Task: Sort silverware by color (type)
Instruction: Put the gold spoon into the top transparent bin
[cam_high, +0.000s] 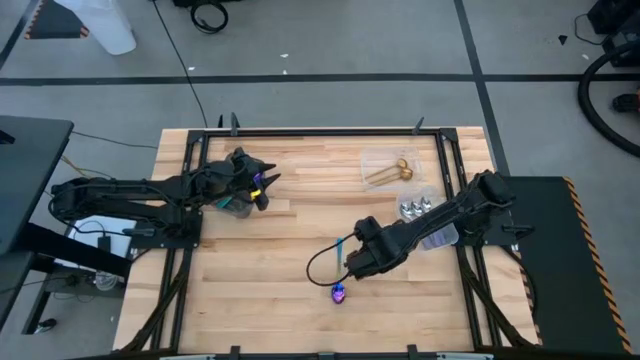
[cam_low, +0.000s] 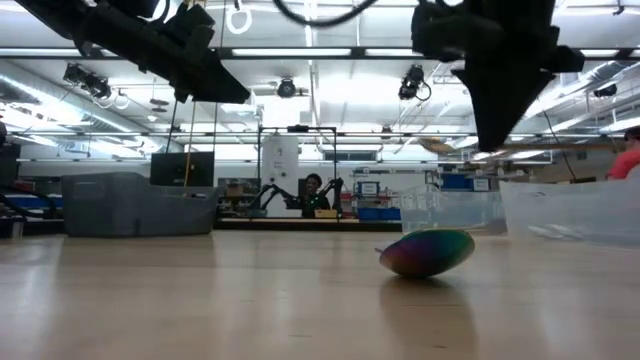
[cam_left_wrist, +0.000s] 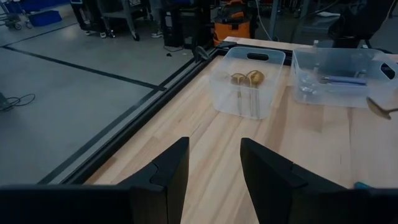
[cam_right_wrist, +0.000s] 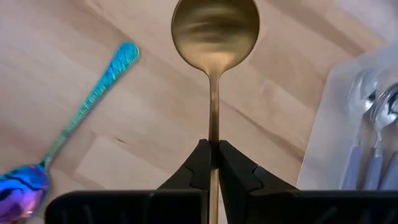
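Right gripper (cam_right_wrist: 213, 163) pinches a gold spoon (cam_right_wrist: 214, 37) mid-frame above the tabletop (cam_right_wrist: 155, 106); iridescent spoon (cam_right_wrist: 74, 124) lies lower left. Left gripper (cam_left_wrist: 214, 171) is spread.

The high view looks straight down on the whole table (cam_high: 260, 300). The low view sits at tabletop height, facing the room. The right wrist view sits close over the wood.
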